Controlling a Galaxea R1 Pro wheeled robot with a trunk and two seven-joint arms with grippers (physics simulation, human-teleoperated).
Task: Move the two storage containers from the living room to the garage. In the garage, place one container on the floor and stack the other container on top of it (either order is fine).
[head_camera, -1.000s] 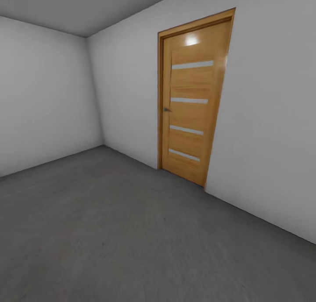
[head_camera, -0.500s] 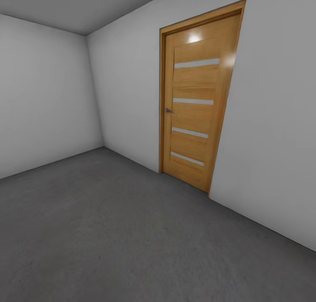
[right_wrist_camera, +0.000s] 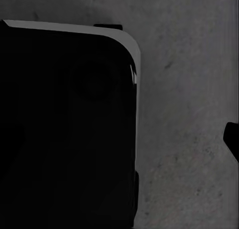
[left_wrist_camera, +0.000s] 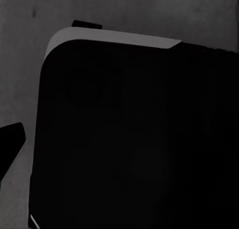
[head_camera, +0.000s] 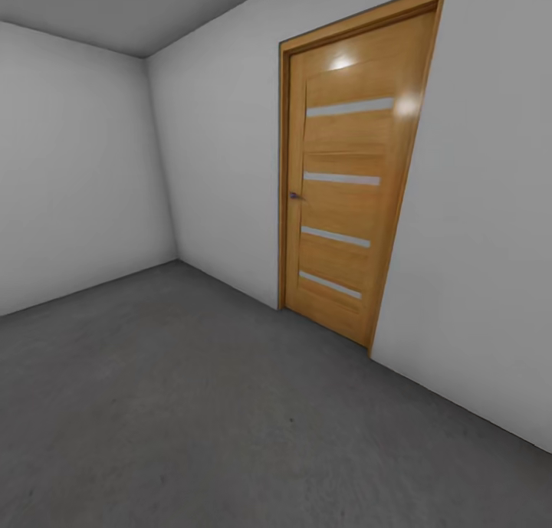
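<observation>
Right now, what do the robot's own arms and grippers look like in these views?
Little can be judged. The wrist views catch matte black slivers at their edges, probably the left fingertip and right fingertip, beside a black rounded-corner body with a pale grey rim. Cables or markings cannot be made out.

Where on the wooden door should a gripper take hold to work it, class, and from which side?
Grip the small dark handle on the wooden door, at its left edge about mid-height. It is the one part standing out from the flat panel, so come at it straight from the room side, over the grey concrete floor.
</observation>
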